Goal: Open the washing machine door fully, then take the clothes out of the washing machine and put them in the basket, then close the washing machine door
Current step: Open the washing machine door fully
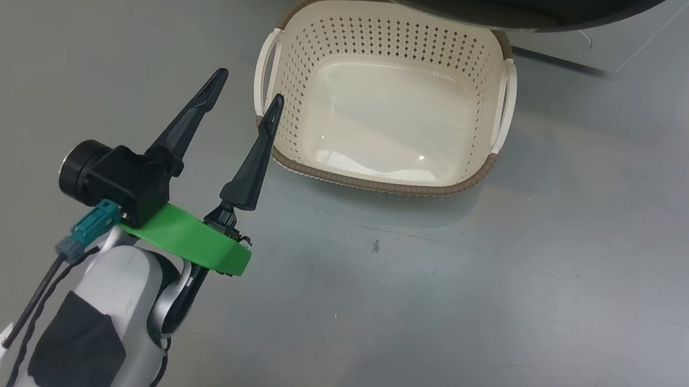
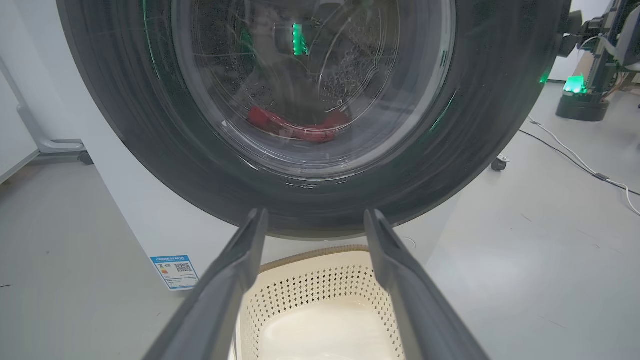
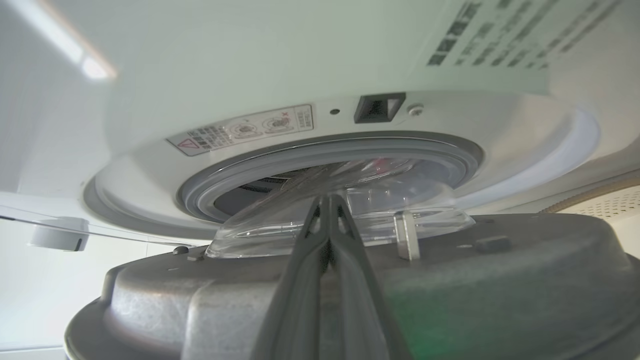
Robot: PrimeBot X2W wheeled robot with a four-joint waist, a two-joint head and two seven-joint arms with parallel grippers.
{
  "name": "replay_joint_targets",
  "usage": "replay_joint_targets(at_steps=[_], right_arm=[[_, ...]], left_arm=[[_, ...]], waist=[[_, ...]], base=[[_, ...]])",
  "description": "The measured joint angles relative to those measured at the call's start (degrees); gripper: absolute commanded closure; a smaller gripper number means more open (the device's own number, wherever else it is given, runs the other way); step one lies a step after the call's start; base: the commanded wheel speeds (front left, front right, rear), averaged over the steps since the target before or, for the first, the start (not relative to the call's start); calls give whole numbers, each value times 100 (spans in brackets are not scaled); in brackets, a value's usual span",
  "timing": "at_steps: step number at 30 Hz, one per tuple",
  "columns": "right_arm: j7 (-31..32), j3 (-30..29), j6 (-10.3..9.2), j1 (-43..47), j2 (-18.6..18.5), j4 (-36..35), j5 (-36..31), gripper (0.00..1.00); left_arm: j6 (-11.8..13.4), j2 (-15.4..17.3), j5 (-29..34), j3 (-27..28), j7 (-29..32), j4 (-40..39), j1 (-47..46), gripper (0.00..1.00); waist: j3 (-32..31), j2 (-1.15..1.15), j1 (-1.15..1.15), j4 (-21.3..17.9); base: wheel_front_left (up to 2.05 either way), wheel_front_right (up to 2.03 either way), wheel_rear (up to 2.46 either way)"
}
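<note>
The cream basket (image 1: 378,183) stands on the floor in front of the washing machine (image 2: 140,210), under the door (image 1: 486,0). My left gripper (image 1: 249,86) hovers open and holds nothing, its fingertips beside the basket's left handle. In the left wrist view it (image 2: 316,212) points at the door's black rim (image 2: 500,100). Through the glass, red clothes (image 2: 300,131) lie low in the drum. The door stands partly open. My right gripper (image 3: 325,197) is shut with nothing in it, between the door's grey inner face (image 3: 500,280) and the washing machine's front (image 3: 250,60).
A dark base with a green light (image 2: 580,100) stands to the right, with cables (image 2: 575,160) trailing over the grey floor. A white frame on a caster (image 2: 50,145) is at the left. A blue label (image 2: 175,270) sits low on the washer.
</note>
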Motion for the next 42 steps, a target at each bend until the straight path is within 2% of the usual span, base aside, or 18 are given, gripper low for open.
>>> replay_joint_targets(at_steps=[10,21,31,42], right_arm=[[563,132,280,372,167,66,214,100],[1110,352,476,909,396,36,334,100],[1558,552,573,1486,572,-209,456,100],[1853,781,579,2217,762,-519,583,100]], left_arm=[[-2,-12,42,18,-1,71,21,0],[-13,-14,93,22,-1,225,172,0],[-18,-14,102,23,0,400,412,0],[-18,-14,103,15,0,559,621,0]], waist=[[-225,0,0,-83],[-564,0,0,-178],[-913,0,0,-214],[-1363,0,0,-169]], base=[[0,0,0],[0,0,0],[0,0,0],[0,0,0]])
